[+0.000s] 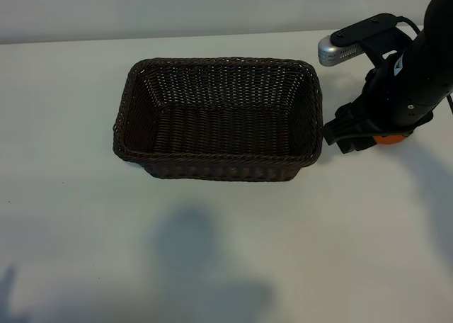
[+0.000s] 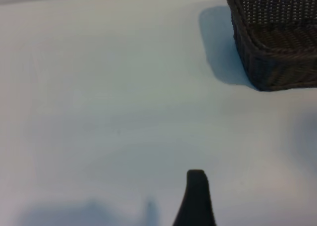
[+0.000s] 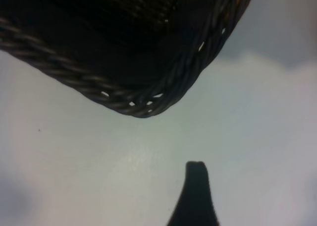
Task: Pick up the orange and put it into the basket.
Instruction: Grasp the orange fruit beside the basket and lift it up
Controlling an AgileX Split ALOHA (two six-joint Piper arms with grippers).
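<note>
Basket (image 1: 219,117) long axis left-right; right gripper (image 1: 364,135) fingers wide above the table.

White table (image 1: 226,252) under me, plain matte top, fills nearly whole scene. Pale grey wall (image 1: 177,8) behind far edge, bare. Light from above my side: soft blurred shadows (image 1: 205,266) pool on near part of table, fainter one at right edge.

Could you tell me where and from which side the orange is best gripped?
Probably across its widest middle, from above: the orange is round and sits on the table beside the basket, mostly hidden under the right gripper.
</note>
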